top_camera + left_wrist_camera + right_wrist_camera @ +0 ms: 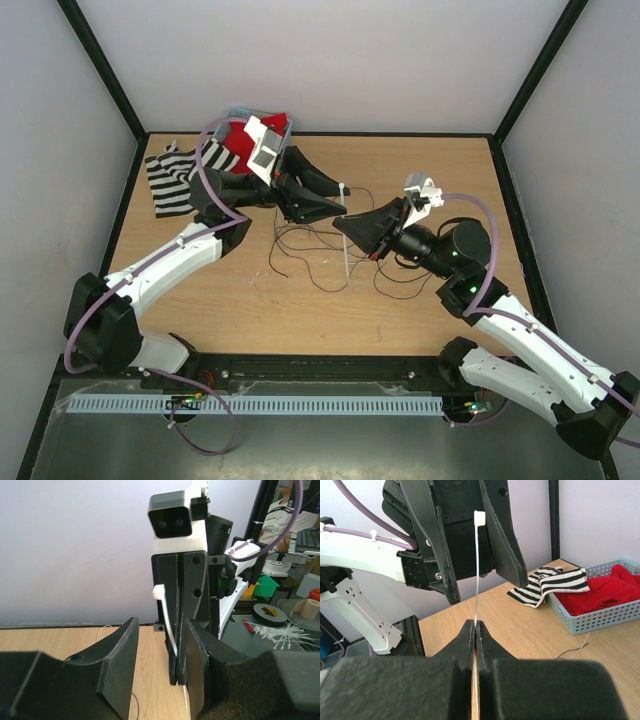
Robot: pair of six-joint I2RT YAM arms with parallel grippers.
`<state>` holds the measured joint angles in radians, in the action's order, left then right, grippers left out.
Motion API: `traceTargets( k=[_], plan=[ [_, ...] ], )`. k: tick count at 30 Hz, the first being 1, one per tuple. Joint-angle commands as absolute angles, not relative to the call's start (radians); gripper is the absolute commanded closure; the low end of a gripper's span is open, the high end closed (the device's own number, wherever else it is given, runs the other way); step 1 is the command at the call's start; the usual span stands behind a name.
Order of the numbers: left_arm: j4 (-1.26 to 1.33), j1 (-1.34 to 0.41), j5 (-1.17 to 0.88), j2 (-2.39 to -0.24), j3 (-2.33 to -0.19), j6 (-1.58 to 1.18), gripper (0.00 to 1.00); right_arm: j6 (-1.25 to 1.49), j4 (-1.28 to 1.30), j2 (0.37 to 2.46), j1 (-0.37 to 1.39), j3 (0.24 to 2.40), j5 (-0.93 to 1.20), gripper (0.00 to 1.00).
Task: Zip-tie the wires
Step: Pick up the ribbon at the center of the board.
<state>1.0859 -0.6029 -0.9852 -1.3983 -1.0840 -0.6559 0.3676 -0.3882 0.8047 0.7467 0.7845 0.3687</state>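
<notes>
- top external: the left pincer [338,200] reaches in from 9 o'clock and the right pincer [342,226] from 3 o'clock. their tips are close together near the middle of the bench [250,310].
- the zip tie [346,252] shows as a thin white strip running from between the tips toward 6 o'clock.
- the wires [300,245] lie in dark loops on the bench around the strip.
- a blue basket [284,122] of red cloth sits at 11 o'clock, with a striped cloth [172,180] at 10 o'clock.
- left wrist: the left pincer is released. its fingers [117,665] stand apart on either side of the right pincer, which is clenched on the zip tie.
- right wrist: the right pincer is grasping the zip tie partway along. the strip rises toward 12 o'clock, and its head sits between the left pincer's spread fingers. i cannot tell whether the head touches either finger.
</notes>
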Motion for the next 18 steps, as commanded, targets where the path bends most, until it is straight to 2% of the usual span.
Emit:
traceTargets(
  k=[1,9,14,18],
  plan=[
    [1.174,-0.628,-1.008,-1.396,-1.13,-0.674,0.58,0.392,-0.473,0.795,0.752,0.773,0.395,1.0],
    [1.176,-0.632,-0.99,-1.405,-1.129,-0.676,0.76,0.382,-0.455,0.769,0.75,0.759,0.342,1.0],
    [1.176,-0.632,-0.993,-1.42,-1.137,-0.675,0.99,0.376,-0.448,0.761,0.752,0.752,0.328,1.0],
    [1.176,-0.631,-0.979,-1.43,-1.141,-0.674,1.0,0.362,-0.426,0.764,0.752,0.753,0.315,1.0]
  ],
)
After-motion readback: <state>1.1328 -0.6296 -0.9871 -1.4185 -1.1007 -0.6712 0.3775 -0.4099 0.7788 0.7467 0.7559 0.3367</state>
